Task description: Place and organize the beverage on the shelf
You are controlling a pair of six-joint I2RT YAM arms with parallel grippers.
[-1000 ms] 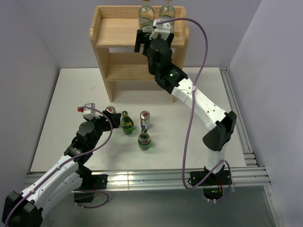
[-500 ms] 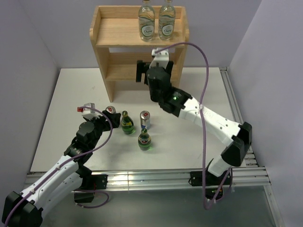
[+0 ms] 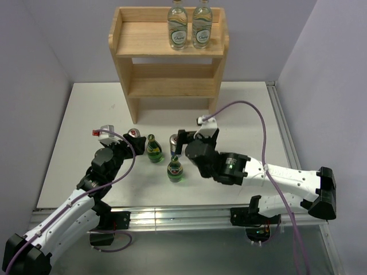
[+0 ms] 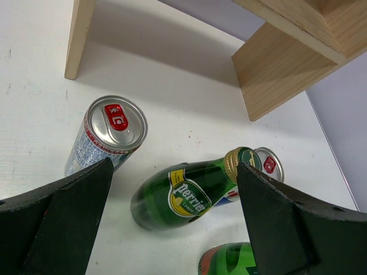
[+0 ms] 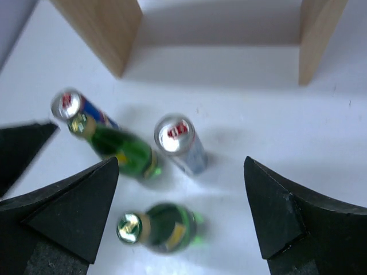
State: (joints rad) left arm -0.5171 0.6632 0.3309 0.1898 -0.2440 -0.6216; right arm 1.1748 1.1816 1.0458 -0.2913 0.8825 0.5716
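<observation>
Two clear water bottles [image 3: 178, 26] [image 3: 201, 26] stand on the top board of the pine shelf [image 3: 137, 34]. On the table stand two green glass bottles [image 3: 153, 150] [image 3: 175, 169] and two slim cans [image 3: 133, 135] [image 3: 175, 141]. My right gripper [image 3: 184, 144] is open and empty, hovering just right of the group. In the right wrist view its open jaws [image 5: 181, 163] frame a can [image 5: 179, 142] and a green bottle [image 5: 160, 226]. My left gripper [image 3: 129, 148] is open beside the left can. Its wrist view [image 4: 175, 166] shows a can [image 4: 109, 134] and a green bottle [image 4: 183, 192] ahead.
The shelf's lower tier holds nothing. The shelf legs [image 5: 109, 28] stand behind the drinks. A metal rail [image 3: 172, 215] runs along the table's near edge and another [image 3: 287, 143] along its right side. Grey walls close in on both sides.
My right arm has come away from the shelf top and dropped toward the table beside the cans and green bottles, open and empty. The left arm has not moved.
</observation>
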